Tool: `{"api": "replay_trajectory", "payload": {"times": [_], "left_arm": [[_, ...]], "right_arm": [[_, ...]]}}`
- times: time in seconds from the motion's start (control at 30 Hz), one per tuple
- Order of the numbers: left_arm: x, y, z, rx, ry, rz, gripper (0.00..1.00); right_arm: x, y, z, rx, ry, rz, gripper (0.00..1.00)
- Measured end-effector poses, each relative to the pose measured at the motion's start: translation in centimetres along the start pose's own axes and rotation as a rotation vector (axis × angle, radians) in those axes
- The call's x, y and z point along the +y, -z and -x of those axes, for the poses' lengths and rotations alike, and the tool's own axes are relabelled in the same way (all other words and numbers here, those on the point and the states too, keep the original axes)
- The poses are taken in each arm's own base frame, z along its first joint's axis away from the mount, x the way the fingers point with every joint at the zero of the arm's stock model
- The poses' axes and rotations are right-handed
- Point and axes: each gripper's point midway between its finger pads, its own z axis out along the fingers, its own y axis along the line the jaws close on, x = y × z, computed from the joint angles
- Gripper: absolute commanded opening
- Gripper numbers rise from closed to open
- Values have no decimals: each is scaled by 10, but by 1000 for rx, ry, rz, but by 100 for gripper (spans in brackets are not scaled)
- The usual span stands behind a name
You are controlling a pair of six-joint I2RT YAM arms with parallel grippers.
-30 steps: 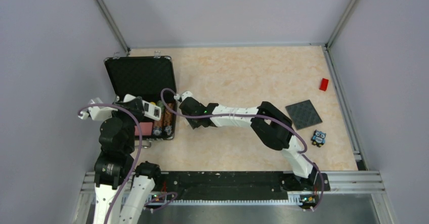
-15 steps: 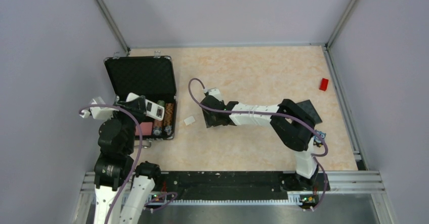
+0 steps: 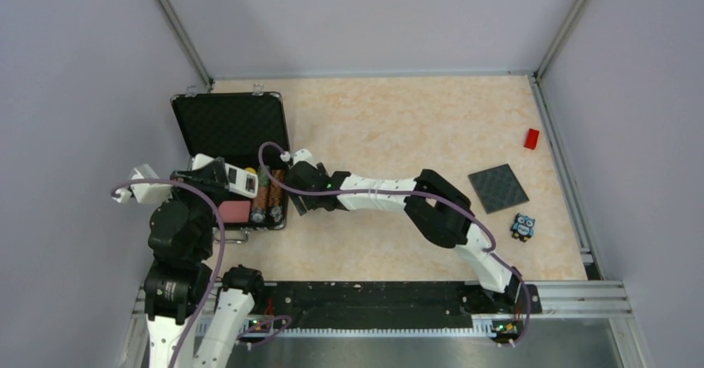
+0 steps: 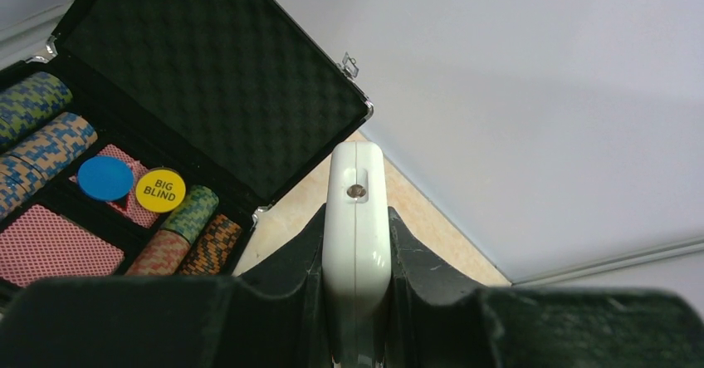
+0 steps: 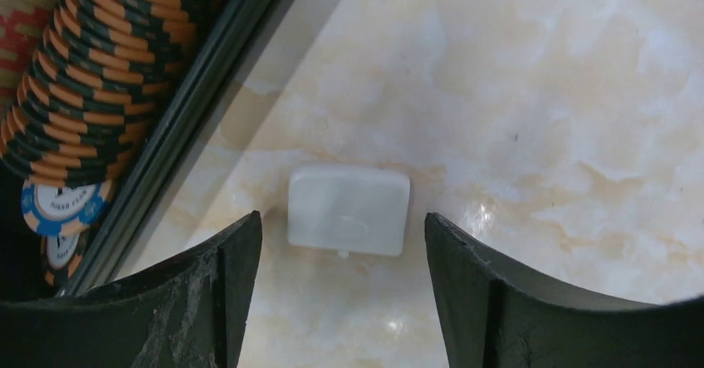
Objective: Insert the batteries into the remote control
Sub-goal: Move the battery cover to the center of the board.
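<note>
Right jaws, now spread wide, straddle the white cover lying flat on the tabletop just beside the chip case, touching neither side. I have swung back over it, and with the cover off, the remote is probably not closed up yet. Left jaws are clenched on the remote, held above the case, and my right arm reaches low to the left.

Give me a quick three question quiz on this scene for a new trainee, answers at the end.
1. True or false: the left gripper is shut on the remote control.
2. What lies on the table between the right gripper's open jaws? A) a screw B) a white cover piece C) a coin
3. Fill in: the yellow chip in the case reads ___.
Key: 1 true; 2 B; 3 BIG BLIND.
</note>
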Motion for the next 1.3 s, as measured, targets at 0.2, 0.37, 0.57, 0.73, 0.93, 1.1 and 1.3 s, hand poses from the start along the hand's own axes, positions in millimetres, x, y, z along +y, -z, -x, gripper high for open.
{"api": "replay_trajectory", "payload": {"times": [0.2, 0.37, 0.57, 0.73, 0.93, 1.1, 1.3], "left_arm": [[4, 0, 1, -4, -18, 17, 0], [5, 1, 0, -3, -24, 22, 0], [5, 1, 0, 0, -24, 18, 0], [2, 1, -4, 19, -16, 4, 0], [-4, -4, -24, 89, 21, -49, 0], [-1, -12, -57, 178, 75, -81, 0], [0, -17, -82, 251, 126, -111, 0]], "right_arm": [[-2, -13, 11, -30, 25, -47, 66], [-3, -18, 16, -46, 11, -70, 39], [-17, -10, 8, -51, -48, -144, 30], [-60, 22, -23, -6, -146, -281, 31], [-148, 84, -86, 63, -421, -514, 32], [-196, 132, -139, 98, -758, -680, 32], [-189, 156, -153, 71, -1166, -749, 42]]}}
